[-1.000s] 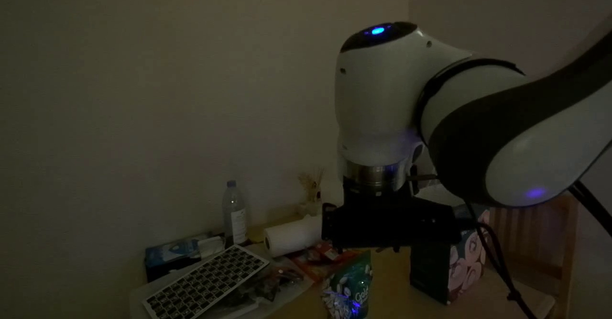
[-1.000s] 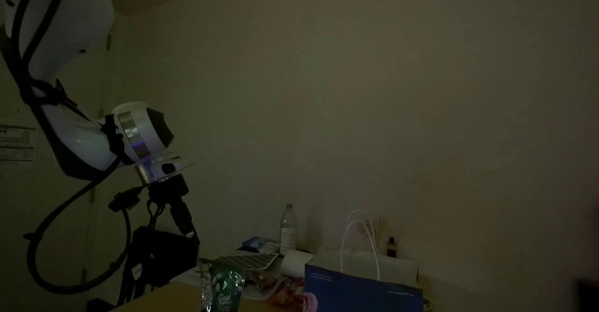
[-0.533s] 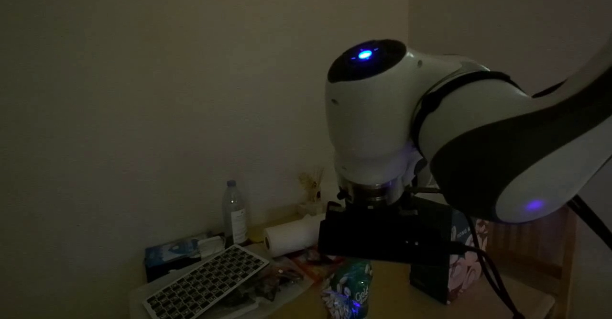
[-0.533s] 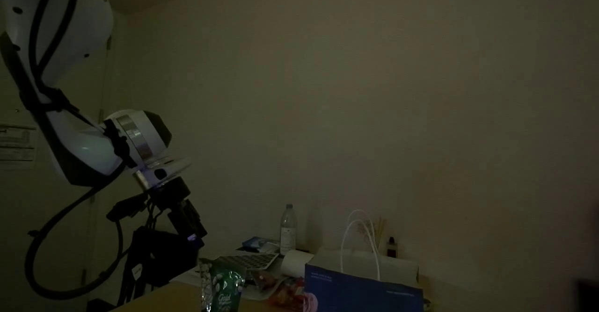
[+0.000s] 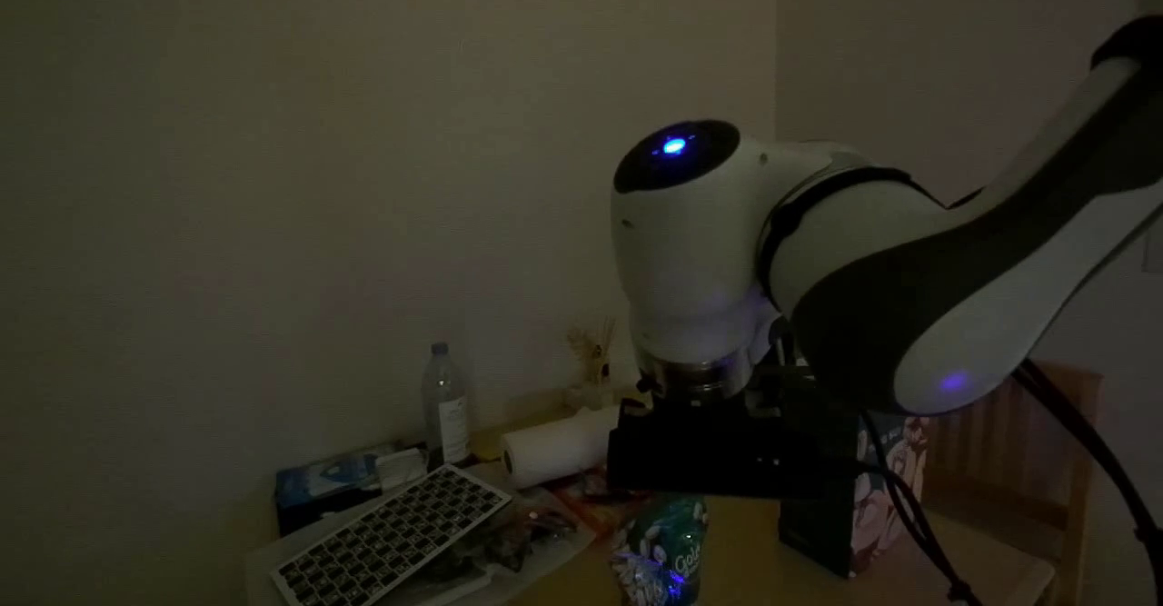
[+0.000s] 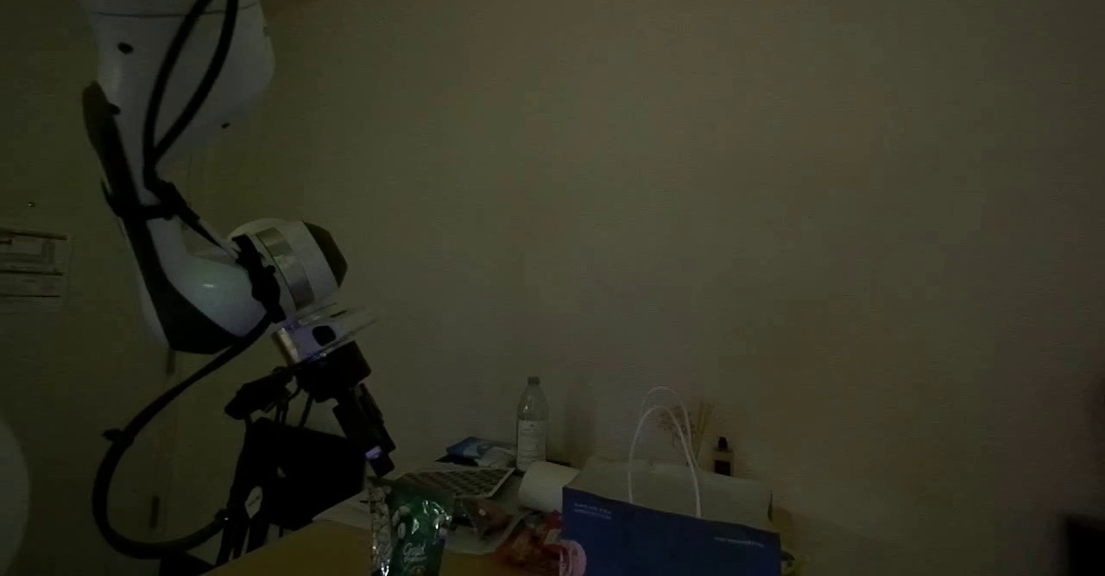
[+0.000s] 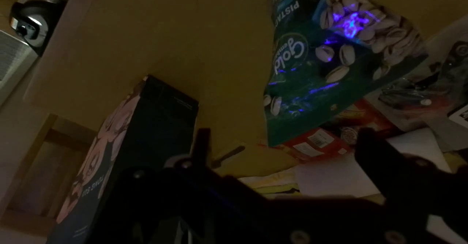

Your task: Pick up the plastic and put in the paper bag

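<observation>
The plastic appears to be a shiny green packet with pistachio pictures [image 7: 307,64], with blue glints on it. It also stands in both exterior views [image 5: 663,556] [image 6: 413,528]. The paper bag [image 7: 157,123] stands upright at the left in the wrist view, dark green with pinkish print. In the exterior views it shows dark green [image 5: 818,524] and blue with white handles [image 6: 673,537]. My gripper [image 7: 284,136] is open and empty, its fingers far apart. In an exterior view it hangs above the packet [image 5: 718,452] and hides its top edge; it also shows from the side [image 6: 369,438].
Flat red packets [image 7: 314,145] and a white paper-towel roll [image 7: 336,178] lie beyond the packet. Clear crumpled plastic [image 7: 420,94], a keyboard-like panel [image 5: 391,538] and a water bottle [image 5: 445,415] are nearby. A black stand [image 6: 293,477] is beside the arm.
The arm and gripper have come down and shifted a little, mostly in the first half second; in one view they have moved left, in another right. The packet and paper bag have not moved.
</observation>
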Available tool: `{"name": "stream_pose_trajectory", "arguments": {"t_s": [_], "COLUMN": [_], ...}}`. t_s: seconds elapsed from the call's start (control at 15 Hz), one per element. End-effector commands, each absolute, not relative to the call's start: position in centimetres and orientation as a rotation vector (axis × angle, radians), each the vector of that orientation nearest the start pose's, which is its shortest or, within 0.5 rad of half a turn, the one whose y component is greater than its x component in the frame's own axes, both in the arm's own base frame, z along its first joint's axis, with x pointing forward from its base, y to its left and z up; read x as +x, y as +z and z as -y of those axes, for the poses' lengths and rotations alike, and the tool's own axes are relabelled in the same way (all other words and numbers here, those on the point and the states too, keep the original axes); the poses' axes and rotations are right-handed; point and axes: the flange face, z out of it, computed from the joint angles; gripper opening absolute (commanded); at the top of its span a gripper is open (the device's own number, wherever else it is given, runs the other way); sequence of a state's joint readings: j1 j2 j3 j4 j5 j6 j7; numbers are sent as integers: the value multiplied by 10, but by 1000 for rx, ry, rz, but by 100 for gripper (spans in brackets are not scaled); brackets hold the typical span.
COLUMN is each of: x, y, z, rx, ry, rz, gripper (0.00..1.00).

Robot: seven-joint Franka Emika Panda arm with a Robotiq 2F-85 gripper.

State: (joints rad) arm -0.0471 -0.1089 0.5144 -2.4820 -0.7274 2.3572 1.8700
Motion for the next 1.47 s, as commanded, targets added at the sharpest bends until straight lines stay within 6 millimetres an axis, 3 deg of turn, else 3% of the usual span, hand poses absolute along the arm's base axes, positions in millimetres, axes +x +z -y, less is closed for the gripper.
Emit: {"name": "stream_pose_trajectory", "arguments": {"t_s": [0.0, 0.07, 0.4, 1.2, 1.33, 1.4], "x": [440, 430, 434, 513, 522, 525], "y": [310, 317, 314, 249, 237, 231], "z": [-201, -197, -199, -184, -183, -183], "rx": [-3026, -3011, -3014, -3013, -3013, -3011], "ry": [-837, -815, -799, -638, -602, -582], "rz": [-1359, -1360, -1357, -1520, -1535, -1554], "gripper": [100, 100, 100, 100, 73, 67]}}
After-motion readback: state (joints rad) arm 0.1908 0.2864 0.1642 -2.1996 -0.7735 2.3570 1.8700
